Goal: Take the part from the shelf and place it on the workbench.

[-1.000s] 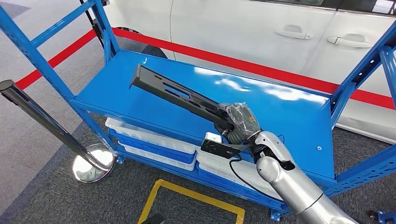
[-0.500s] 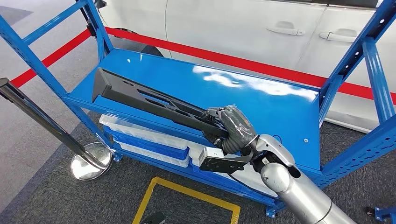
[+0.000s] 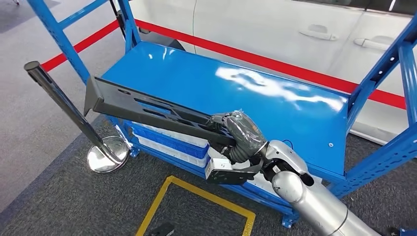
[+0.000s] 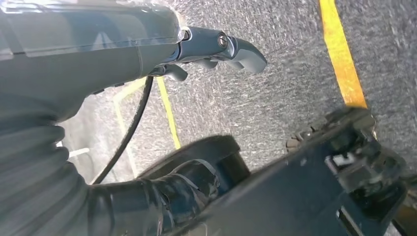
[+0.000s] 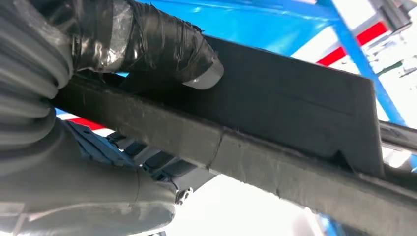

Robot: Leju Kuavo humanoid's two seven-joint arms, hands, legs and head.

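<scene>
The part (image 3: pixel 147 105) is a long black slotted bar. My right hand (image 3: pixel 241 132) grips it at its near end. The bar lies above the front edge of the blue shelf deck (image 3: pixel 275 103), and its far end juts out past the deck's left front corner. In the right wrist view, dark taped fingers (image 5: pixel 147 44) wrap over the black bar (image 5: pixel 295 113). My left hand (image 4: pixel 147 113) hangs over grey carpet with its fingers (image 4: pixel 221 46) spread and nothing in them.
A chrome stanchion post (image 3: pixel 64 101) with a round base (image 3: pixel 108 155) leans close to the bar's far end. White and blue bins (image 3: pixel 167 145) sit under the deck. Blue uprights (image 3: pixel 383 69) frame the shelf. A yellow floor outline (image 3: pixel 196 196) lies in front, with a white car (image 3: pixel 275 24) behind.
My right hand has drawn the bar off the deck toward the front left, so its far end now overhangs the corner. The whole view has also shifted.
</scene>
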